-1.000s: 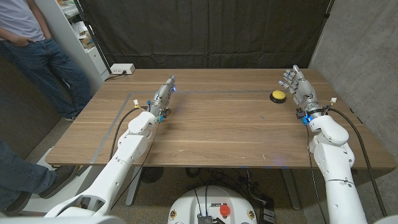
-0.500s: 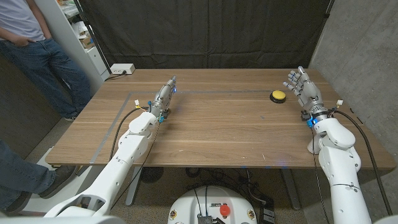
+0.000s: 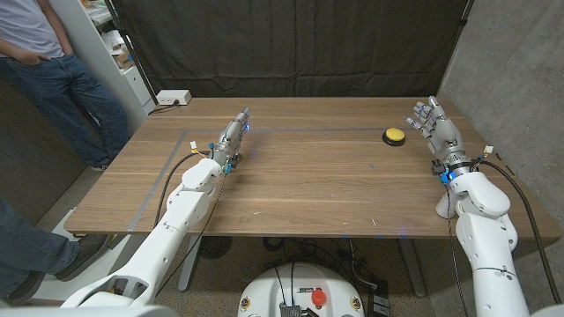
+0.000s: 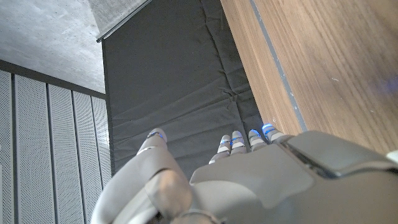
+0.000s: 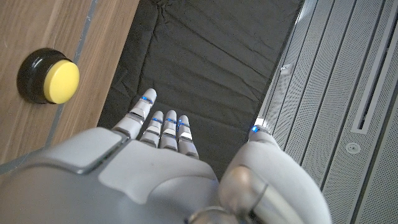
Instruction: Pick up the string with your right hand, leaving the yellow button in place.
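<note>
My right hand [image 3: 438, 129] hovering empty, fingers apart, near the desk's [image 3: 308, 189] right edge beside the yellow button [image 3: 393, 136], my left hand [image 3: 231, 138] held straight above the desk, holding nothing

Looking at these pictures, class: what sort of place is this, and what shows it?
Probably a robotics lab or test room: a wooden table backed by a black curtain, a concrete wall, and a yellow button.

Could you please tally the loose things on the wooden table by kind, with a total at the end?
Yellow button: 1
White box with a cable, at the table's far left corner: 1
String: 0 that I can make out
Total: 2
</note>
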`<action>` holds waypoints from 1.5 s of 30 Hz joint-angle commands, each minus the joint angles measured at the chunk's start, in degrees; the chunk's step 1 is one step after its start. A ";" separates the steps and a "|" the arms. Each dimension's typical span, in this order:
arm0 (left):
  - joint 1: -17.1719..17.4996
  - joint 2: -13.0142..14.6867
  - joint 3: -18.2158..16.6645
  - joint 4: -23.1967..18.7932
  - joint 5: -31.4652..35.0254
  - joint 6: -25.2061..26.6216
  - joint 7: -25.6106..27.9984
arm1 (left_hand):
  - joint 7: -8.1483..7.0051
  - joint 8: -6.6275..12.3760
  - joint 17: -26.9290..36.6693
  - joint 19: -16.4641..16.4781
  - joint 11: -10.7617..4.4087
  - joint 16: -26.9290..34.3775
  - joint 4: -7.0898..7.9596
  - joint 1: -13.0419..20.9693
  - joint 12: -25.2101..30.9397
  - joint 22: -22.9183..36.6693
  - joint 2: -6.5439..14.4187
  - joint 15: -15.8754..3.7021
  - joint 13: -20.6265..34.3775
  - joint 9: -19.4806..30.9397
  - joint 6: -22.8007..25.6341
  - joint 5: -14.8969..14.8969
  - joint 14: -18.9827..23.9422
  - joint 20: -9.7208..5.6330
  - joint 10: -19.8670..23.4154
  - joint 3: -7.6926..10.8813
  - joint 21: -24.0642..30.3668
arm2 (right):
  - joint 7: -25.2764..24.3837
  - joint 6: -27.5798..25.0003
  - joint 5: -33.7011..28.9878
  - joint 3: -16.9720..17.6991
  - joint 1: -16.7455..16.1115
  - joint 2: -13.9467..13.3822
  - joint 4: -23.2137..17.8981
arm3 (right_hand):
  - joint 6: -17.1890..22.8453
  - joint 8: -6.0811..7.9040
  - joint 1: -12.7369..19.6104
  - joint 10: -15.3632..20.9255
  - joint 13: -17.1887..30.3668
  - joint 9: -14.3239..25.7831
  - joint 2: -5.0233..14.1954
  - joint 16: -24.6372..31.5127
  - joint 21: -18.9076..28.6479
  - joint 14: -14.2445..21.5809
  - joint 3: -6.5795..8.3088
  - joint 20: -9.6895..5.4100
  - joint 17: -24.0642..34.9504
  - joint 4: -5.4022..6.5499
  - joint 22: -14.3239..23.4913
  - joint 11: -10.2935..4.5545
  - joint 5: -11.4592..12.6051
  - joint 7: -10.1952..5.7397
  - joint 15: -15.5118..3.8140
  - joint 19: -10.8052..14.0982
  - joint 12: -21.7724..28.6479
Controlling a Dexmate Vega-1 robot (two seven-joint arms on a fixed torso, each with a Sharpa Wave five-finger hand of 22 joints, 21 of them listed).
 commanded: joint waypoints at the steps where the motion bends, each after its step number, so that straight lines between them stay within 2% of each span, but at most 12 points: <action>1: 0.21 -0.10 0.28 -0.79 0.03 0.09 0.06 | -0.19 0.36 0.18 -3.96 -0.15 0.34 -0.42 0.58 0.09 0.18 0.09 0.36 -0.06 0.10 0.08 -0.14 -1.22 0.33 0.07 0.15 -0.07 | 0.28 1.47 0.71 1.29 -2.41 0.77 -1.49 | 0.15 -0.09 0.05 0.47 0.03 -0.05 0.39 -0.22 -0.16 0.33 -0.16 -0.05 0.08 -0.01 0.20 0.00 0.49 -0.37 0.19 0.37 -0.38; 16: -0.15 -0.44 0.41 0.00 -0.74 -0.29 -0.80 | -0.22 0.37 0.19 -3.93 -0.37 0.33 -0.61 0.61 0.02 0.19 0.10 0.33 -0.07 0.10 0.16 -0.16 -1.18 0.39 0.10 0.12 -0.35 | 0.03 1.94 0.88 2.16 -4.05 1.35 -2.76 | 0.01 -0.24 0.25 0.71 0.03 -0.06 0.42 -0.36 -0.51 0.42 -0.20 -0.07 -0.02 -0.20 0.20 -0.07 0.51 -0.50 0.21 0.56 -0.73; 25: 0.69 0.17 0.29 -1.34 -0.25 -0.28 -0.36 | -0.22 0.37 0.18 -3.86 -0.34 0.33 -0.73 0.65 -0.02 0.19 0.12 0.33 -0.08 0.10 0.21 -0.17 -1.13 0.27 0.12 0.11 -0.50 | 0.36 3.14 1.53 3.45 -5.57 1.71 -3.60 | 0.43 -0.19 0.51 1.55 0.01 -0.07 0.35 -0.30 -0.85 1.23 -0.32 -0.54 -0.18 -0.48 0.21 -0.83 0.53 -1.18 -0.83 1.21 -1.05; 32: 0.96 -0.34 0.23 -1.38 -0.65 -0.83 -0.48 | -0.23 0.41 0.18 -3.90 -0.17 0.33 -0.81 0.67 -0.02 0.20 0.15 0.37 -0.09 0.10 0.31 -0.17 -1.12 0.32 0.19 0.11 -0.64 | 0.18 3.24 1.67 4.05 -6.24 1.95 -4.49 | 0.18 -0.33 0.63 1.31 0.01 -0.07 0.42 -0.42 -1.04 1.16 -0.30 -0.58 -0.23 -0.57 0.21 -0.86 0.57 -1.27 -0.85 1.27 -1.37; 39: 0.92 -0.43 0.44 -1.07 -0.64 -1.03 -0.67 | -0.56 0.30 0.19 -3.78 -0.72 0.33 -0.95 0.70 -0.11 0.21 0.19 0.22 -0.10 0.10 0.09 -0.18 -1.07 0.31 0.10 0.10 -0.81 | 0.24 3.92 1.56 4.36 -6.64 2.11 -4.76 | 0.16 -0.39 0.84 1.10 0.02 -0.07 0.56 -0.50 -1.26 1.25 -0.26 -0.65 -0.28 -0.71 0.21 -1.10 0.61 -2.00 -1.01 1.46 -1.76; 45: 1.70 0.19 0.68 -2.42 -0.35 -1.53 -1.07 | -0.67 0.29 0.18 -3.72 -0.81 0.33 -1.02 0.72 -0.14 0.21 0.21 0.15 -0.10 0.10 0.07 -0.18 -1.04 0.28 0.10 0.10 -0.88 | 0.34 3.93 1.82 4.89 -7.17 2.19 -5.09 | 0.03 -0.47 1.05 0.80 0.03 -0.07 0.60 -0.61 -1.45 1.19 -0.23 -0.64 -0.33 -0.86 0.21 -1.03 0.63 -1.87 -0.90 1.45 -2.07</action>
